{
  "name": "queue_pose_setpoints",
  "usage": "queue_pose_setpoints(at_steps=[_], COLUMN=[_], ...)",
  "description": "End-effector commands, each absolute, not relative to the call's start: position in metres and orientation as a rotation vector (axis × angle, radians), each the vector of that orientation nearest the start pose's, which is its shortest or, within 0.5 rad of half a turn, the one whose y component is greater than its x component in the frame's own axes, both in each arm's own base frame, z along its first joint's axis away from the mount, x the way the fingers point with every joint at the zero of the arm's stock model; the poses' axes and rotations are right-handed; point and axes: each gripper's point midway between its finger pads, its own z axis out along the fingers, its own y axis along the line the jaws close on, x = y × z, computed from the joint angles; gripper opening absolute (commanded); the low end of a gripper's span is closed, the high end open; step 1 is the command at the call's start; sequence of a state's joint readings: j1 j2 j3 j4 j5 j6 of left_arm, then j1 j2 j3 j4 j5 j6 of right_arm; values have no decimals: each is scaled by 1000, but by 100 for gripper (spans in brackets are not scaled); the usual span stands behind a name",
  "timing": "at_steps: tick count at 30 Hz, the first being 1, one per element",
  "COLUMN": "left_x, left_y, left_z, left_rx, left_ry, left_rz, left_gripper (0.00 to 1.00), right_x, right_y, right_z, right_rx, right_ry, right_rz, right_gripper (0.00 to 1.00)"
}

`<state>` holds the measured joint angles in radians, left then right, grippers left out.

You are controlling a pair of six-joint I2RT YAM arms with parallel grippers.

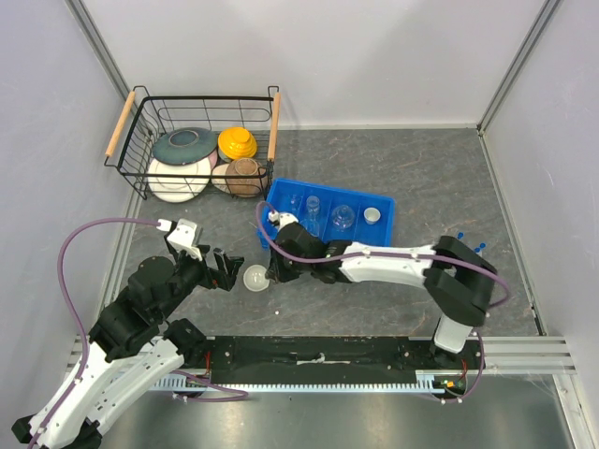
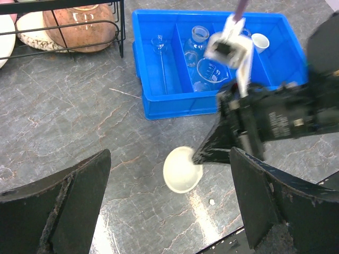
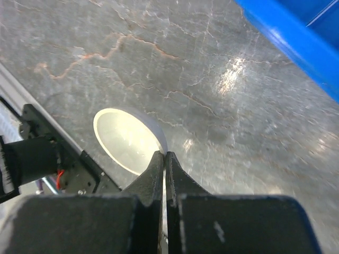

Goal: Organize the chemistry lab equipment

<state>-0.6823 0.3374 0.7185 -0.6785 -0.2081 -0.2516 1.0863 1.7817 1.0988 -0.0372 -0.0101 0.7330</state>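
Note:
A small white dish (image 1: 255,278) (image 2: 183,169) (image 3: 127,140) is held up above the grey table in front of the blue tray (image 1: 328,184) (image 2: 180,106). My right gripper (image 1: 271,275) (image 2: 199,156) (image 3: 165,154) is shut on the dish's near rim, which is pinched between the fingertips. My left gripper (image 1: 225,271) (image 2: 170,154) hangs open just left of the dish, with nothing between its fingers. In the tray stand a glass flask (image 1: 343,217) (image 2: 199,39), a beaker (image 2: 211,71), a thin tube (image 2: 160,53) and a little white cup (image 1: 372,215) (image 2: 260,41).
A wire basket (image 1: 201,98) with wooden handles holds coloured bowls and plates at the back left. The blue tray's wall (image 3: 296,42) lies close behind the right gripper. A tiny white crumb (image 2: 212,201) lies near the table's front edge, by the black rail (image 1: 318,351).

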Motion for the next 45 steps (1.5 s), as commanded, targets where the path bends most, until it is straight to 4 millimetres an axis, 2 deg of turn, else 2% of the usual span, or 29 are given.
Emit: queue_pose_setpoints(at_steps=[1, 2, 3, 4, 5, 6, 7, 8, 10, 11, 12, 14, 18, 21, 27, 34, 38, 45], left_x=[174, 174, 174, 174, 174, 173, 173, 173, 174, 174, 173, 173, 174, 174, 176, 182, 183, 183], left_y=[-106, -105, -105, -105, -105, -105, -105, -105, -106, -106, -106, -106, -106, -106, -103, -96, -97, -96], left_z=[244, 245, 244, 244, 245, 245, 245, 245, 245, 244, 244, 244, 244, 244, 243, 237, 236, 236], left_rx=[262, 261, 262, 262, 259, 259, 260, 261, 263, 265, 267, 267, 265, 263, 241, 186, 185, 184], left_ry=[1833, 1828, 1831, 1831, 1827, 1826, 1826, 1826, 1827, 1828, 1830, 1828, 1828, 1832, 1840, 1877, 1887, 1884], left_rz=[-446, -448, -447, -447, -448, -448, -450, -451, -449, -450, -452, -452, -450, -446, -428, -378, -370, -371], left_gripper=[100, 100, 100, 100, 100, 100, 100, 100, 100, 100, 100, 100, 100, 100, 100, 100, 100, 100], right_x=[196, 195, 195, 198, 201, 204, 210, 212, 222, 225, 233, 248, 265, 274, 291, 305, 306, 299], right_y=[406, 398, 390, 371, 358, 345, 321, 308, 275, 262, 240, 209, 164, 145, 130, 120, 117, 124], right_z=[143, 162, 169, 169, 183, 185, 186, 194, 192, 199, 195, 202, 199, 187, 164, 142, 128, 104], right_rx=[-464, -454, -459, -445, -429, -429, -401, -387, -345, -315, -275, -179, -78, -41, -36, -80, -111, -198], right_ry=[2340, 2307, 2293, 2310, 2284, 2286, 2299, 2286, 2313, 2300, 2317, 2306, 2311, 2331, 2376, 2438, 2480, 2566], right_rz=[837, 846, 815, 720, 679, 613, 485, 455, 353, 344, 283, 236, 106, 15, -105, -218, -257, -240], right_gripper=[0, 0, 0, 0, 0, 0, 0, 0, 0, 0, 0, 0, 0, 0, 0, 0, 0, 0])
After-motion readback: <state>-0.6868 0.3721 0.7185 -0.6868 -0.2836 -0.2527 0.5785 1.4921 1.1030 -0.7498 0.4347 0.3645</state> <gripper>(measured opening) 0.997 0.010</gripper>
